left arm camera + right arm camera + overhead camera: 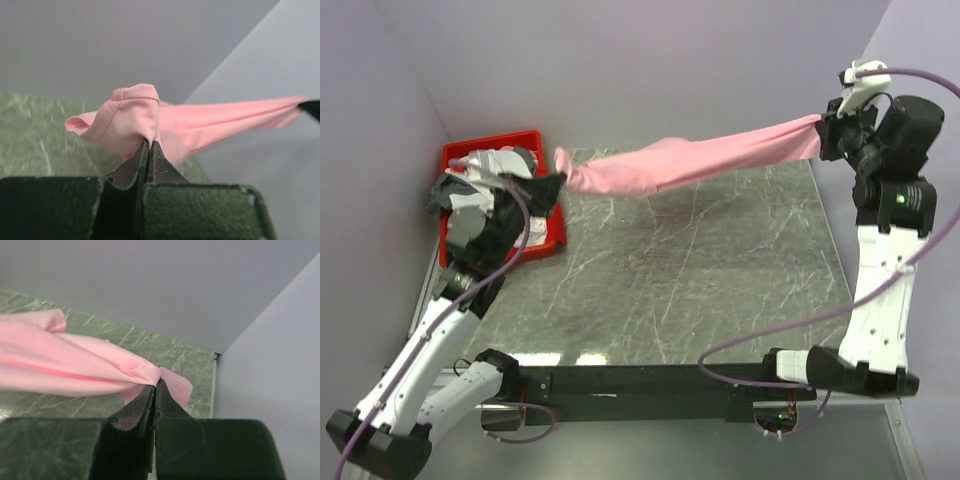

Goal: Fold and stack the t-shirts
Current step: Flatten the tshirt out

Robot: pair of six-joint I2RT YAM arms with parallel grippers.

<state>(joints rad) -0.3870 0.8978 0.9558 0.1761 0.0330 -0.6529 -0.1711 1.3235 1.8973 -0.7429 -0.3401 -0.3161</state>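
A light pink t-shirt (pixel 690 160) hangs stretched in the air across the back of the green marble table (pixel 680 290). My left gripper (pixel 558 182) is shut on its left end beside the bin; the wrist view shows the pink t-shirt (pixel 132 117) bunched above the closed left gripper (pixel 149 143). My right gripper (pixel 825 135) is shut on the other end at the far right, raised higher. In the right wrist view the pink t-shirt (pixel 60 365) runs leftward from the closed right gripper (pixel 156 385). More t-shirts (pixel 485 175), white and grey, lie heaped in the bin.
A red plastic bin (pixel 548 240) stands at the table's back left corner, partly under my left arm. Grey walls close in the back and both sides. Purple cables trail from both arms near the front edge.
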